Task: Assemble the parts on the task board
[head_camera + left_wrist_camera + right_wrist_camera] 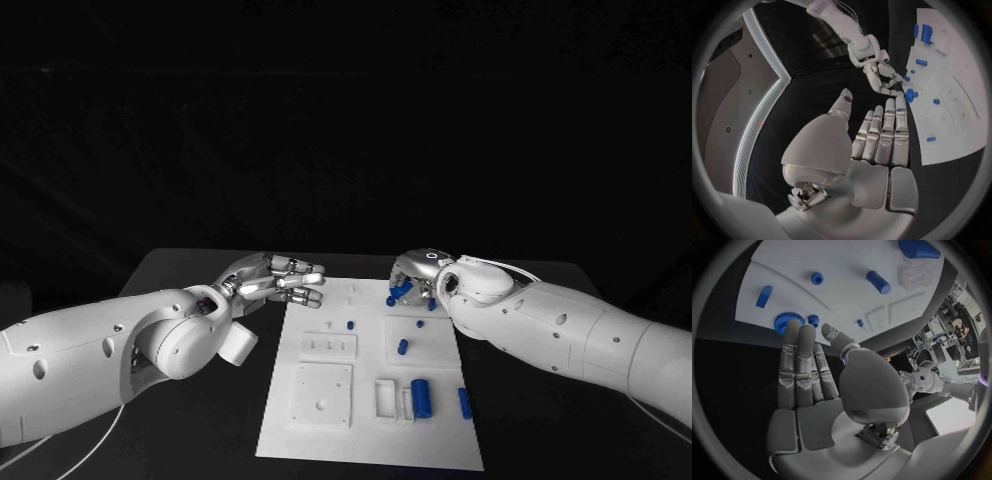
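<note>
white board (296, 440) flat on the black worktop (173, 270). near edge: large blue cylinder (420, 397) beside a white block, smaller blue piece (464, 402) at its side. middle: short blue peg (402, 348). far edge: right hand (415, 285), fingers extended together, tips at a blue gear (786, 321), holding nothing; left hand (277, 277) just off the board, fingers straight, empty.

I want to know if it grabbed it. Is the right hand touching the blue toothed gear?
Cannot tell: in the right wrist view the right hand's fingertips overlap the blue toothed gear.
</note>
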Controlling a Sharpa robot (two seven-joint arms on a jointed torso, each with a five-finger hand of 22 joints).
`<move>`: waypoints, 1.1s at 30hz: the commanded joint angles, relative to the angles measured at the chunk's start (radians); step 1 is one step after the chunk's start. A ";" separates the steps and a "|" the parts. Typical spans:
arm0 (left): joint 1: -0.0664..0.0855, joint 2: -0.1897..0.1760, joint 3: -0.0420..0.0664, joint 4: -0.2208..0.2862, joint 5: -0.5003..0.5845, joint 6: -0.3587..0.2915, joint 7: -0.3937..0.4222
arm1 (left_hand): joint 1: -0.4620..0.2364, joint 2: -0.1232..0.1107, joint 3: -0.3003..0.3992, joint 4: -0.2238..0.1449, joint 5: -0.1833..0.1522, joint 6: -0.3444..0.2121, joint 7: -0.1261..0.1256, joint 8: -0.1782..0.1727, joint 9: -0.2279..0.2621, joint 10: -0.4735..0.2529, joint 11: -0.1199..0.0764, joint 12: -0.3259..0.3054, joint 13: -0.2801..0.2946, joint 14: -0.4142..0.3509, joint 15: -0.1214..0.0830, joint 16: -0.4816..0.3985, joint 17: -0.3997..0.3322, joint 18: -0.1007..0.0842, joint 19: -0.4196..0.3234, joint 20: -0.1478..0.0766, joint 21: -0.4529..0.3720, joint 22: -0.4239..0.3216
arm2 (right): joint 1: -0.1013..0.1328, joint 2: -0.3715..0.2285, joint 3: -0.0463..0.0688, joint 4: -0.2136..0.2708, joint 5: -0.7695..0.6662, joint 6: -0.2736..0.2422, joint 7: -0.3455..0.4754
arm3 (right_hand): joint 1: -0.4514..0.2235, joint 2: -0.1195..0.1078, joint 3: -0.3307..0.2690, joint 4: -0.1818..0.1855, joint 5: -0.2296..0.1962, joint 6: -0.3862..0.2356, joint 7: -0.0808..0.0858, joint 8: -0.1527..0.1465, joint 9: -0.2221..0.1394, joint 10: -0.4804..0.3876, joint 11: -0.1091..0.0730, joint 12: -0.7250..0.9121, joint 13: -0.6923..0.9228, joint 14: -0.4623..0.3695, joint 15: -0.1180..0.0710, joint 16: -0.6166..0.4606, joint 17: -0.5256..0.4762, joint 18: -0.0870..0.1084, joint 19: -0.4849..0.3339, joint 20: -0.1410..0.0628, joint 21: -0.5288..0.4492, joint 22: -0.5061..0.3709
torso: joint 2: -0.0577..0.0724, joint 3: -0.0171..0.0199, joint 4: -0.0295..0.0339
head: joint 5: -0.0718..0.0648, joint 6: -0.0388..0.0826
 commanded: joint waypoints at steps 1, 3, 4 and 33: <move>0.002 0.004 0.002 0.006 -0.009 0.010 0.005 | 0.000 -0.013 0.001 0.008 -0.005 -0.001 0.005 0.002 -0.001 0.001 0.008 -0.004 0.001 0.000 -0.001 -0.003 0.000 0.010 -0.003 0.003 -0.004 0.001 | -0.003 0.004 0.000 -0.001 -0.037 0.014 -0.013 | -0.013 0.001 0.023 -0.007 -0.012 0.010 -0.001 -0.002 0.001 0.022 -0.004 0.001 0.001 0.006 -0.006 0.009 0.004 -0.012 -0.005 -0.017 0.008 0.015 | 0.011 -0.0012 0.0061 | -0.004 0.002; 0.002 0.004 0.003 0.007 -0.009 0.009 0.004 | 0.000 -0.013 0.001 0.009 -0.005 -0.001 0.007 0.002 -0.001 0.001 0.009 -0.004 0.001 0.000 -0.001 -0.003 0.000 0.010 -0.003 0.003 -0.004 0.001 | -0.004 0.005 0.000 -0.002 -0.040 0.013 -0.016 | -0.012 0.000 0.046 -0.009 -0.024 0.012 0.000 -0.002 0.001 0.032 -0.006 0.001 0.001 0.006 -0.007 0.013 0.008 -0.015 -0.008 -0.022 0.015 0.026 | 0.013 -0.0024 0.0063 | -0.006 0.004; 0.002 0.005 0.004 0.007 -0.009 0.009 0.004 | 0.000 -0.012 0.001 0.010 -0.005 -0.002 0.006 0.002 -0.001 0.001 0.009 -0.004 0.001 0.001 -0.002 -0.003 0.000 0.010 -0.002 0.003 -0.005 0.001 | -0.005 0.006 0.000 -0.002 -0.042 0.012 -0.017 | -0.013 -0.001 0.051 -0.009 -0.026 0.012 0.000 -0.002 0.001 0.032 -0.006 0.001 0.001 0.006 -0.007 0.013 0.008 -0.016 -0.009 -0.023 0.017 0.029 | 0.014 -0.0025 0.0064 | -0.006 0.005; 0.002 0.017 0.009 -0.006 -0.006 0.018 -0.001 | 0.000 -0.012 -0.001 0.015 -0.006 -0.006 0.006 0.001 -0.001 -0.002 0.009 -0.004 0.001 0.004 -0.003 -0.003 0.000 0.005 -0.004 0.001 -0.013 0.001 | -0.016 0.025 -0.001 -0.021 -0.094 -0.018 -0.101 | -0.011 -0.021 0.135 0.002 -0.076 -0.011 -0.002 -0.002 -0.001 -0.001 0.002 0.001 0.000 0.003 -0.005 0.032 0.027 -0.035 0.001 -0.048 0.003 0.111 | 0.036 -0.0078 0.0117 | -0.013 0.009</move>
